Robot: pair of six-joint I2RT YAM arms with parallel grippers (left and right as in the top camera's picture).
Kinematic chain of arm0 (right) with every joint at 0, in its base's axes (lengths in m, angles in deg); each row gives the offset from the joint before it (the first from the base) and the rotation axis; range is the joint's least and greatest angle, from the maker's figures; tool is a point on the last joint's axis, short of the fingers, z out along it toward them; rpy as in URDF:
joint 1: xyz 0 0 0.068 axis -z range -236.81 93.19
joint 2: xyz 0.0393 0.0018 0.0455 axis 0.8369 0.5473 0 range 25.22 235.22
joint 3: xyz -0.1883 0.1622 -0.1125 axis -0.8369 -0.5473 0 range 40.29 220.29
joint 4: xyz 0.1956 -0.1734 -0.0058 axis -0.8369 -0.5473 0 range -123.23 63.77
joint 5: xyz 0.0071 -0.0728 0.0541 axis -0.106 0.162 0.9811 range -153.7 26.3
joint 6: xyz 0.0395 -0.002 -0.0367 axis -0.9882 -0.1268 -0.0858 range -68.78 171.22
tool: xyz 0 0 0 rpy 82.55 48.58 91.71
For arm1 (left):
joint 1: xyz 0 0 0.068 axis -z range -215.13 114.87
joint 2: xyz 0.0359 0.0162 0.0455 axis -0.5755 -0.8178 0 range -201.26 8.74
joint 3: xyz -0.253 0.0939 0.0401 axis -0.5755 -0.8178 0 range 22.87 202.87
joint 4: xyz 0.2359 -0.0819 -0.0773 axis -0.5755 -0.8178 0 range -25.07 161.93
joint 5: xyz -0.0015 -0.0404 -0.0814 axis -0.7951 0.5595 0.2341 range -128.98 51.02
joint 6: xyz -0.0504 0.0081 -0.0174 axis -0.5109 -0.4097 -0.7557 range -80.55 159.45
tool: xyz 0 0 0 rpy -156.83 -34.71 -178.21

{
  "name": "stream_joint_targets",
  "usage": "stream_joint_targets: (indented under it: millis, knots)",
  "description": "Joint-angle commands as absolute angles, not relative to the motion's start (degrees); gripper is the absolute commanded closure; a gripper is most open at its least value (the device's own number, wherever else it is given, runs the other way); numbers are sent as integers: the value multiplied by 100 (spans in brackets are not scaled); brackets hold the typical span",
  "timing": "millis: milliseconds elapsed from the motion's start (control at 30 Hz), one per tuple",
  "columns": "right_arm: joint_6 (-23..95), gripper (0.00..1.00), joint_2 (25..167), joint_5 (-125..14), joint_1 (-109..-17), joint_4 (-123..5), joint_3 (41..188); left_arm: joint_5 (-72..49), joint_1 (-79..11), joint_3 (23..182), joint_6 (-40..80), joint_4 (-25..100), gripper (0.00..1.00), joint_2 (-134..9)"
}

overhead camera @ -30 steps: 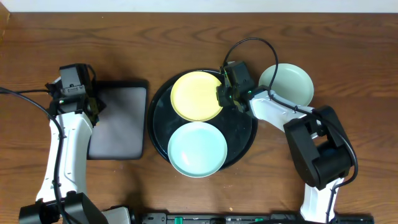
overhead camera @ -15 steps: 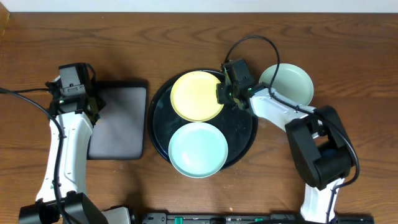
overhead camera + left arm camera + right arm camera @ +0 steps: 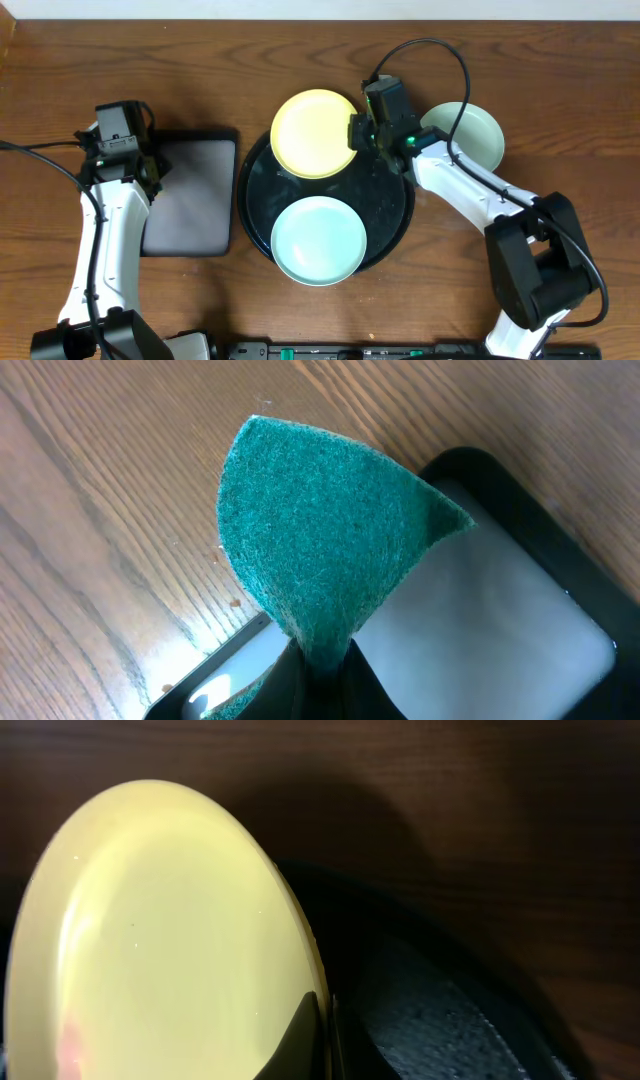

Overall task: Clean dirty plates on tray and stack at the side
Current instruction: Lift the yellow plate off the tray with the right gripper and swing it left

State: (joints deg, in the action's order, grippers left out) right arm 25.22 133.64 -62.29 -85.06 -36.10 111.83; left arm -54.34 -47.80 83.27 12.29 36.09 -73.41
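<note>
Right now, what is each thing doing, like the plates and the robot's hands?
pale yellow round plate: gripped at its rim, overhanging the tray's far edge.
pale mint round plate on the tray: lying flat.
pale mint round plate beside the tray: on the table.
round glossy black tray: flat on the table.
green scouring sponge: pinched, bent.
rectangular black tray: flat on the table.
left gripper: shut on the sponge.
right gripper: shut on the yellow plate.

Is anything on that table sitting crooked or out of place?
The yellow plate sticks out past the round black tray's far rim, pinched at its edge by the right pincer; it looks lifted rather than resting flat.
</note>
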Motion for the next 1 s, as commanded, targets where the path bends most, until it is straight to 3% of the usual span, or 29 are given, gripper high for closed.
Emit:
stream_joint_targets:
  millis: [0, 600, 967]
  knots:
    - [2122, 98, 13224, -6419, -8802, -3472, 11361, -5491, -4686, 8282, 1286, 3653, 93, -7367]
    - [1872, 98, 13266, -8460, -10480, -1971, 11361, -5617, -4680, 8282, 1303, 3657, 93, -7367]
    - [2655, 98, 13694, -8749, -10867, -1011, 11437, -5816, -4684, 8282, 1301, 3598, 92, -7358]
